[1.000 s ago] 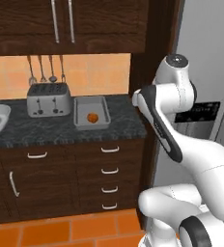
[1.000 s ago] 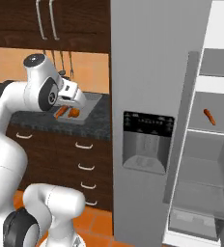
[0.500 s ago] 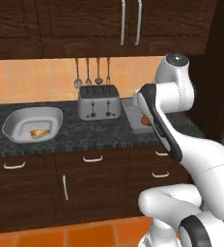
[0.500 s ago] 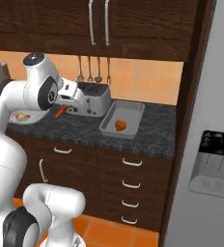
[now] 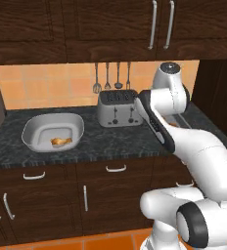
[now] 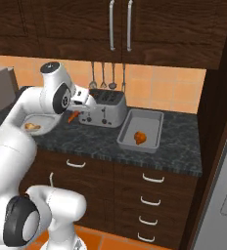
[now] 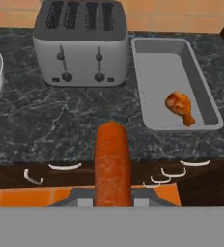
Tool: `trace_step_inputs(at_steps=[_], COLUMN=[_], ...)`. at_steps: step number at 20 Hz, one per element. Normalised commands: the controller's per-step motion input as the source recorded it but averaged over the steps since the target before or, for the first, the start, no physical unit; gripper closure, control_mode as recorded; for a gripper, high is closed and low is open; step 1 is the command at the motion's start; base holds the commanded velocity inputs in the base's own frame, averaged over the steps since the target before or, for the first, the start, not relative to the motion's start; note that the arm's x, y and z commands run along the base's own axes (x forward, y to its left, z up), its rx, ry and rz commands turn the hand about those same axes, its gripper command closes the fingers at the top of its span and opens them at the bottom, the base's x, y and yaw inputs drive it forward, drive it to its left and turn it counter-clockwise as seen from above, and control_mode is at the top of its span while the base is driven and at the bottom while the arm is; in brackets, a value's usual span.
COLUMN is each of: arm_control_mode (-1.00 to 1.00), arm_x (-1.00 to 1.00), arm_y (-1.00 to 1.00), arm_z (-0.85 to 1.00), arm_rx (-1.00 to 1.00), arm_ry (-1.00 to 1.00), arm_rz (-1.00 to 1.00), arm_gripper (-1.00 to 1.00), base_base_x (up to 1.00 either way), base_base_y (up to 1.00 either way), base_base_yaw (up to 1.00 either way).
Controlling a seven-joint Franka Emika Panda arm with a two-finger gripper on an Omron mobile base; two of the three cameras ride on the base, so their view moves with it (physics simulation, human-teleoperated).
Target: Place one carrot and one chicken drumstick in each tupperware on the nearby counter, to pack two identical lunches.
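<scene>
Your two-finger gripper [image 6: 74, 116] is clamped on a thin orange carrot [image 7: 112, 161], which pokes forward over the edge of the dark marbled stone counter [image 7: 65, 125]. In the last second the base has driven left from the fridge, so the silver four-slot toaster [image 7: 81, 44] now sits ahead. Right of it lies the rectangular light-grey tray tupperware [image 7: 147, 99] with one golden-brown drumstick [image 7: 179, 107]; left, the rounded bowl-like tupperware [image 5: 37, 128] holds the other drumstick [image 5: 60, 141]. Both lack a carrot, so either can take this one.
</scene>
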Motion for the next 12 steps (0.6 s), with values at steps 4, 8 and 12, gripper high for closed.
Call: trace_step_inputs(at_steps=[4,8,12], arm_control_mode=[-1.00,-1.00,-1.00], arm_x=[1.00,1.00,1.00], arm_y=[-1.00,-1.00,-0.84], arm_z=[-0.83,-0.59,-0.39], arm_rx=[0.01,-0.03,-0.06], arm_ry=[0.31,0.28,0.17], arm_rz=[0.00,0.09,0.09], arm_gripper=[1.00,1.00,1.00], base_base_x=[0.00,0.00,0.00], base_base_y=[0.00,0.00,0.00], base_base_yaw=[0.00,0.00,0.00])
